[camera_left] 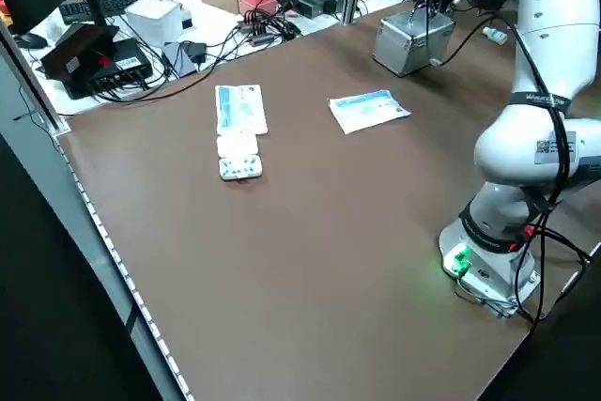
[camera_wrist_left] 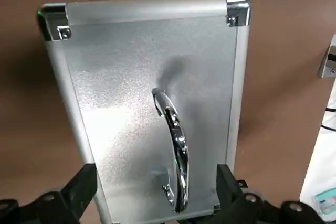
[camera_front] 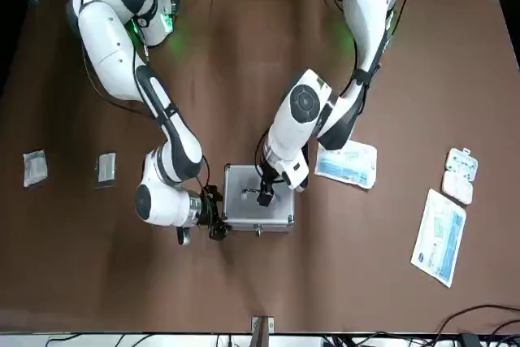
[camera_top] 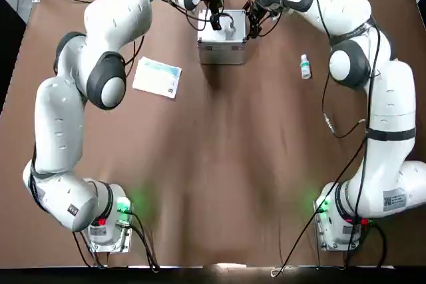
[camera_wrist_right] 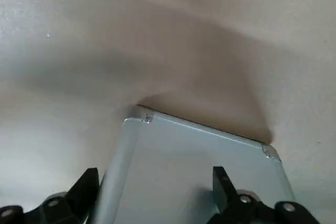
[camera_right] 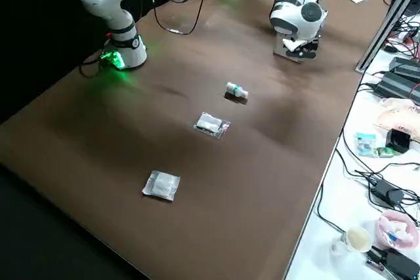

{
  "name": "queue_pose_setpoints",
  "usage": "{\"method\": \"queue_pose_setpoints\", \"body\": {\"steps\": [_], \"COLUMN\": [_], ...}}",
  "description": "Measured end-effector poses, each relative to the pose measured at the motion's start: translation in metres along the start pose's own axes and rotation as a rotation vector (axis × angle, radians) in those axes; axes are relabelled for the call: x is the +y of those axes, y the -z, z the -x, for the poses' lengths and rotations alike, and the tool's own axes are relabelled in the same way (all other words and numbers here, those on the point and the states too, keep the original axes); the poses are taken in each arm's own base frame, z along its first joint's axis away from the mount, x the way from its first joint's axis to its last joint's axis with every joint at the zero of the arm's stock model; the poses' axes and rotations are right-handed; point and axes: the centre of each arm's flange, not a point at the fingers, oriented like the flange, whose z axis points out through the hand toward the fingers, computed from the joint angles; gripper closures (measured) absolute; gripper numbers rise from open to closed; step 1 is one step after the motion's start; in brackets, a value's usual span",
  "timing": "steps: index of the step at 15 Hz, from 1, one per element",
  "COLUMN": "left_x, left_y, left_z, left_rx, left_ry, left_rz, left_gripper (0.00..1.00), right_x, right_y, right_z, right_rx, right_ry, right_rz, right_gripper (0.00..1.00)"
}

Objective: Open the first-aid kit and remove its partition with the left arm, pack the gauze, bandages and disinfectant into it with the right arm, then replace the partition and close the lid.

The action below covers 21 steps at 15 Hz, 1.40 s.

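The first-aid kit (camera_top: 223,43) is a silver aluminium case at the far middle of the table, its lid shut, so the partition is hidden. My left gripper (camera_top: 217,22) hovers open just above the lid, the chrome handle (camera_wrist_left: 173,145) lying between its fingers (camera_wrist_left: 84,184). My right gripper (camera_top: 253,20) is open at the case's right side, low by the table. The disinfectant (camera_top: 305,66) lies on the table to the right of the case. Two small white gauze or bandage packs (camera_right: 212,124) (camera_right: 161,184) lie farther out on the right.
A flat blue-white printed packet (camera_top: 157,76) lies left of the case. A long white-blue pouch (camera_front: 439,235) and a white blister pack (camera_front: 459,175) lie at the far left. Cables and boxes (camera_left: 141,35) crowd a bench beyond the far edge.
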Motion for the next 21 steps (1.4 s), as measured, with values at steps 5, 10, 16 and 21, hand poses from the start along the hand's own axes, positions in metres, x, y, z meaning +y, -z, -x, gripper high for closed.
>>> {"method": "queue_pose_setpoints", "body": {"steps": [5,10,16,21], "left_x": [0.000,-0.006,-0.004,-0.001], "left_y": [-0.005,-0.017,-0.016,-0.012], "left_z": [-0.001,0.002,-0.001,0.001], "left_rx": [0.001,0.007,0.010,0.005], "left_ry": [0.003,-0.004,-0.001,-0.002], "left_rz": [-0.001,-0.015,-0.010,-0.002], "left_gripper": [0.00,0.01,0.12,0.35], "right_x": [0.000,0.000,0.000,0.000], "right_y": [0.000,0.000,0.000,0.000], "right_z": [0.000,0.000,0.000,0.000], "right_rx": [0.000,0.000,-0.001,-0.001], "right_ry": [0.000,0.000,-0.001,-0.001], "right_rz": [0.000,0.000,0.000,0.000], "right_gripper": [0.07,0.06,0.06,0.06]}}
